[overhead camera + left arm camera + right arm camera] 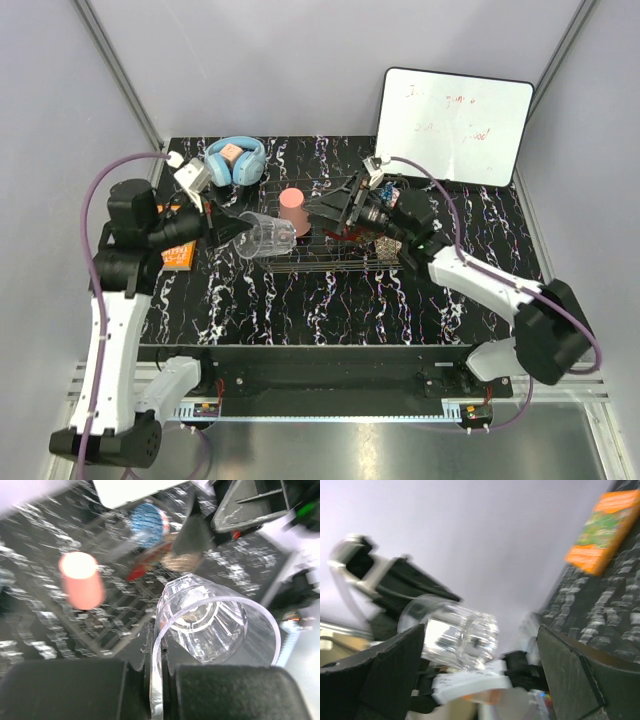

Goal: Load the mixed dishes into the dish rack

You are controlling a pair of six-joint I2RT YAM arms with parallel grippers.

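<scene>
My left gripper (238, 228) is shut on the rim of the small clear glass tumbler (267, 235) and holds it on its side above the left end of the dark wire dish rack (330, 262). In the left wrist view the rim (159, 680) is pinched between the pads. The salmon-pink cup (294, 210) stands upside down in the rack (82, 580). My right gripper (320, 208) is open and empty, facing the tumbler (455, 632) from the right. The red floral plate (142, 570), cream lattice bowl (182, 560) and blue patterned bowl (147, 525) sit in the rack's right part.
Blue headphones (236, 160) lie at the back left. A white whiteboard (455, 125) leans at the back right. An orange box (180, 257) lies on the black marbled table by the left arm and also shows in the right wrist view (602, 530).
</scene>
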